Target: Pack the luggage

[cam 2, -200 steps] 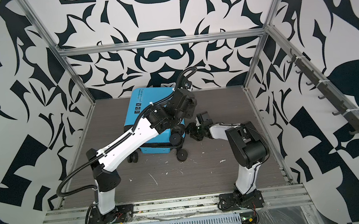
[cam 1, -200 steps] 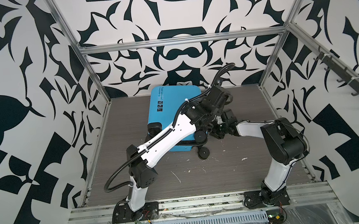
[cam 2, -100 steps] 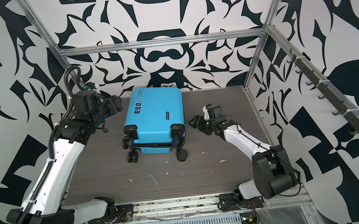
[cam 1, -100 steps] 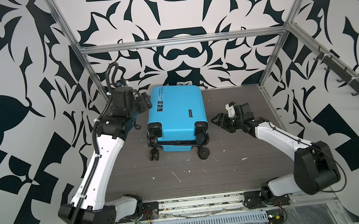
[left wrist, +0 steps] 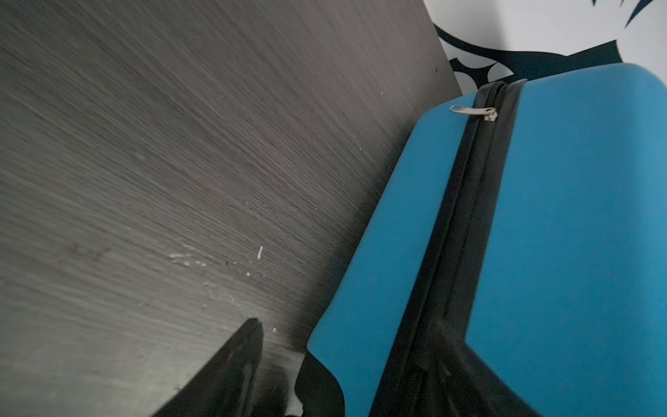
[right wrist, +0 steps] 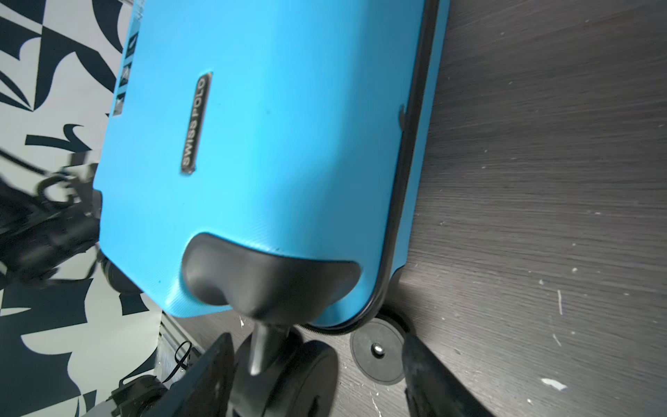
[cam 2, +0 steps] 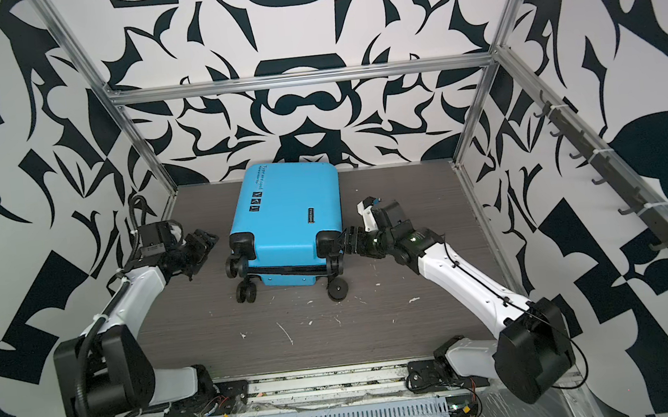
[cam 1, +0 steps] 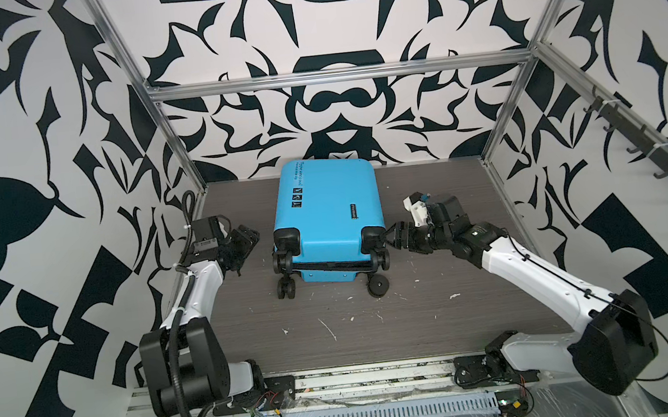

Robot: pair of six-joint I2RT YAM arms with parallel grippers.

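The luggage lies flat and closed toward the back of the desk, wheels frontward, nothing loose in sight, so packing looks about done; the left claw hangs wide beside it, and the right claw gapes around one wheel, gripping nothing.

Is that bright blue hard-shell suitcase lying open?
No, the bright blue hard-shell suitcase lies shut, both shells meeting along its black zipper band.
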